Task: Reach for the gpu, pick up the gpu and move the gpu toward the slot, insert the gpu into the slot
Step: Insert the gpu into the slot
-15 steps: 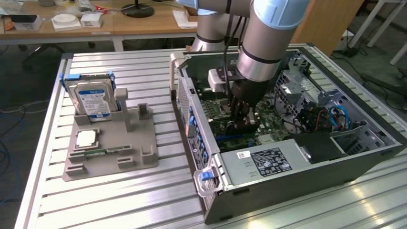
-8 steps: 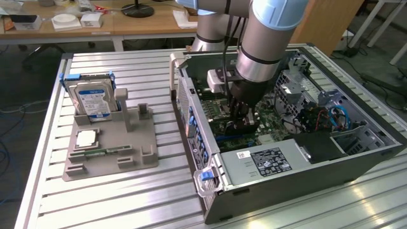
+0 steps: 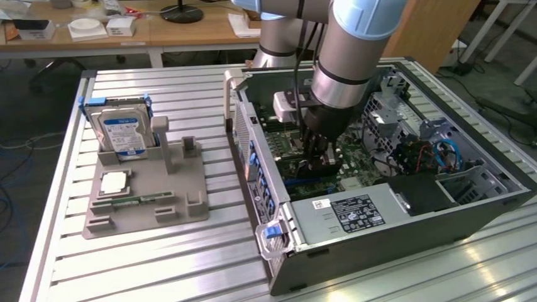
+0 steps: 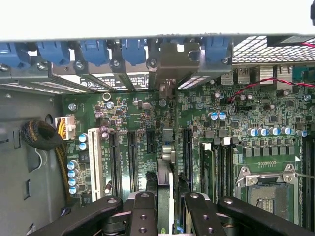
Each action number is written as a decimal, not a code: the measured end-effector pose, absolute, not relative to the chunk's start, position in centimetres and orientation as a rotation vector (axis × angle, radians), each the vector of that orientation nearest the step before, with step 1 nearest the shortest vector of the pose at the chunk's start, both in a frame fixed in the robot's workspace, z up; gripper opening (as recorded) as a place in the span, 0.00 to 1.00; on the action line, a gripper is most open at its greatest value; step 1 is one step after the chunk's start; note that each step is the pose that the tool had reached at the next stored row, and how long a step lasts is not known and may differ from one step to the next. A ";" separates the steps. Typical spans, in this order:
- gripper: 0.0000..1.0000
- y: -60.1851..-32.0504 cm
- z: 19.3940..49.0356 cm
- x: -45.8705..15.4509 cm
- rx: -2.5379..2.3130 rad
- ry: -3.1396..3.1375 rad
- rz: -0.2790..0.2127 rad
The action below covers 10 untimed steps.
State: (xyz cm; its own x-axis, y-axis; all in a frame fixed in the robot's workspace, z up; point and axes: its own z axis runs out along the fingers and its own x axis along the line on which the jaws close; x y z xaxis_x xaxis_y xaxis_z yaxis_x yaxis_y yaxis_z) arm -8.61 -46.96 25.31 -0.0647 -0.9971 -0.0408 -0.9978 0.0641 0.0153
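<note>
The claw [image 3: 320, 160] is hanging inside the open computer case [image 3: 361, 214], clenching the gpu [image 4: 166, 147] by its upper edge, with fingers [image 4: 143, 201] pressing on either face. The card is standing on edge, square to the motherboard [image 4: 123, 110], so that its lower edge is facing the blue slot [image 3: 300, 185] just beneath it. Its metal bracket [image 4: 172, 61] is lining up with the case's rear opening. I cannot tell whether it is seated yet.

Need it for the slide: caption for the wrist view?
Gripper holding the gpu edge-on over the green motherboard inside the case.
</note>
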 end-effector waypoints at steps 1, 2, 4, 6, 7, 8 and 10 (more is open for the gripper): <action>0.27 -47.0 25.3 -8.6 -2.135 2.277 0.061; 0.27 -47.0 25.3 -8.6 -2.136 2.277 0.061; 0.27 -47.0 25.3 -8.5 -2.136 2.278 0.061; 0.27 -47.0 25.3 -8.5 -2.135 2.278 0.061; 0.27 -47.0 25.3 -8.5 -2.135 2.278 0.061; 0.27 -47.0 25.3 -8.5 -2.135 2.277 0.061; 0.27 -47.0 25.3 -8.5 -2.135 2.277 0.061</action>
